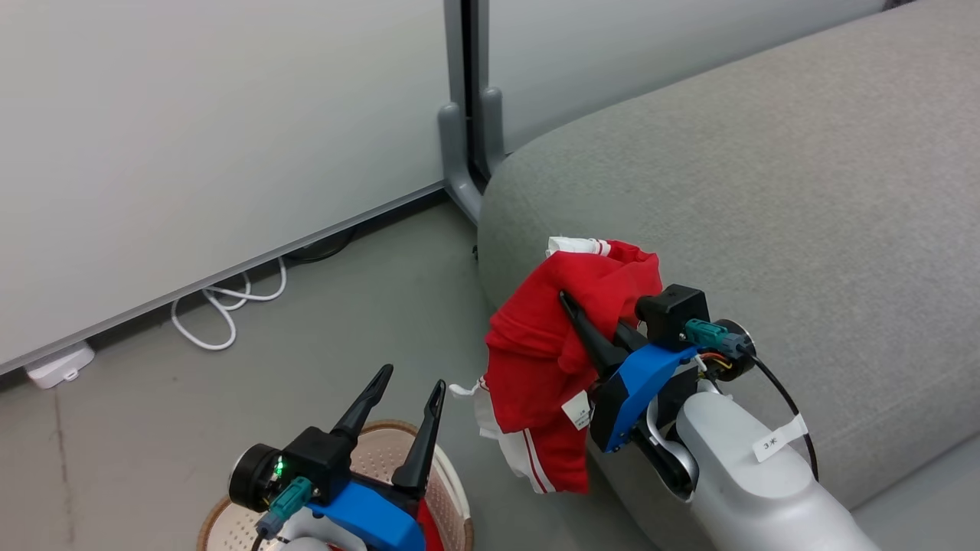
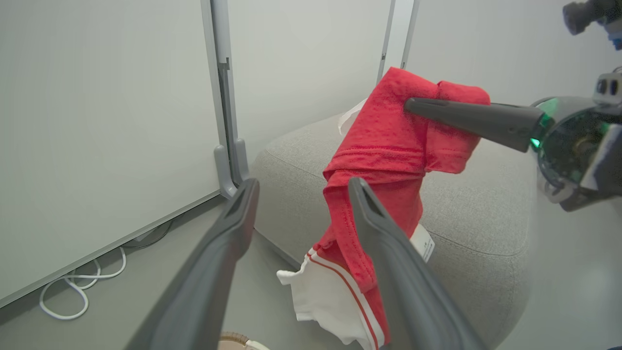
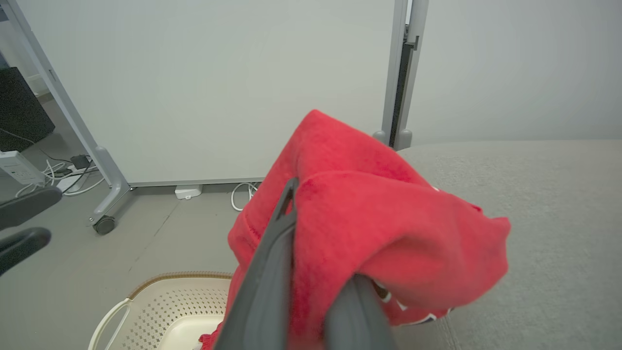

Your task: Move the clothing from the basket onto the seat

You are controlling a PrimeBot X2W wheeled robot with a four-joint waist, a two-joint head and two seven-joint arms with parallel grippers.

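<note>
Mid-frame, holds soft red white-trimmed sportswear [image 1: 536, 360] pinched in closed right gripper [image 1: 574, 308] beside large grey fabric seat [image 1: 766, 191], left gripper [image 1: 413, 376] splayed empty; next, probably: swing over, release.

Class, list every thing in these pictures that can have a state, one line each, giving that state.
right gripper: shut on the red garment beside the seat edge.
left gripper: open, holding nothing, above the basket.
red garment: lifted, hanging from the right gripper.
basket: upright on the floor, red cloth inside.
seat: garment not yet laid on it.
white cable: looped loose on the floor.
</note>
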